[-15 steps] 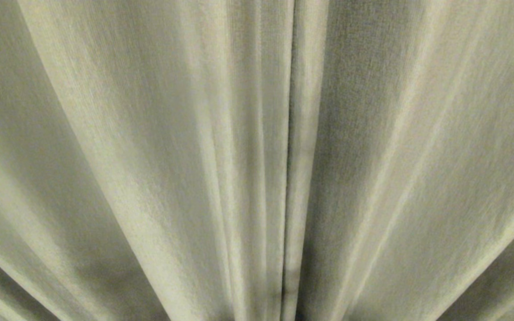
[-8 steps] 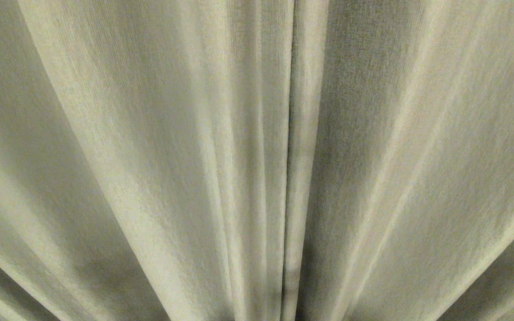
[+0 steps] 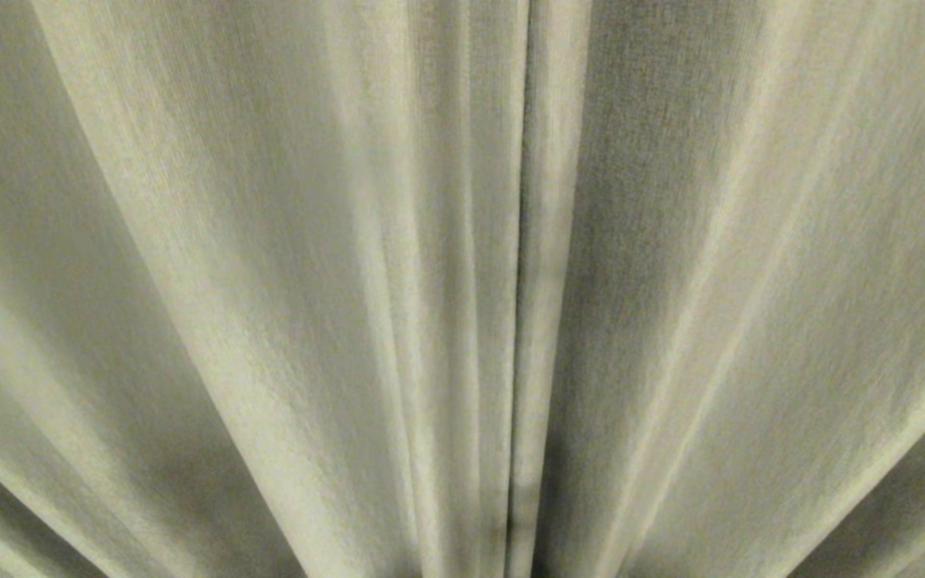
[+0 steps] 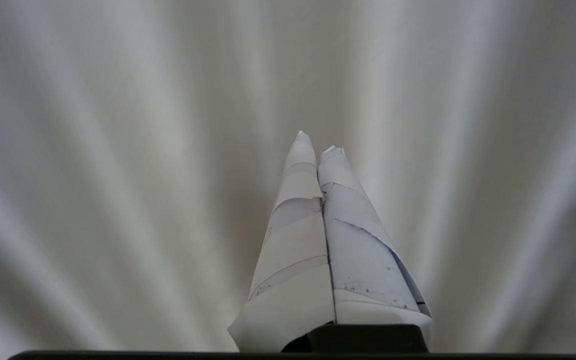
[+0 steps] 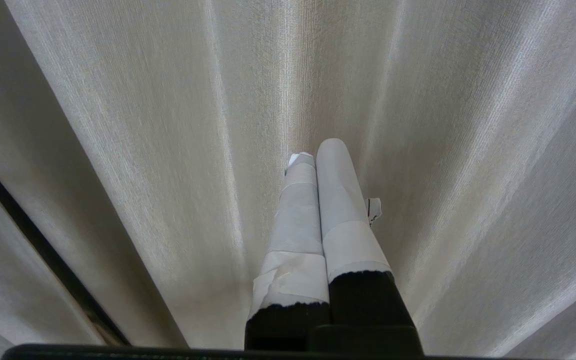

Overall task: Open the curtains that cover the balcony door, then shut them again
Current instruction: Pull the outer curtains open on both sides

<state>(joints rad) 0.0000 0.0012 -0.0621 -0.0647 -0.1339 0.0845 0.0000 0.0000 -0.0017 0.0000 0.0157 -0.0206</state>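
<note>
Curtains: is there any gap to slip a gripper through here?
Only the dark slit where the two curtains meet, bordered by their hemmed edges. Elsewhere folded fabric fills every view. The left gripper and right gripper, both shut, face cloth.

The closed curtains (image 3: 270, 281) block the way; only their narrow centre seam (image 3: 520, 241) offers passage.

Dark narrow strip (image 5: 43, 245); identity unclear.

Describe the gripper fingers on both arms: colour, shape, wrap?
The left gripper has long tapered fingers fully wrapped in white tape with dark smudges. The right gripper has slimmer, round-tipped fingers, white-taped on the outer part, black at the base, with a loose tape tab.
</note>
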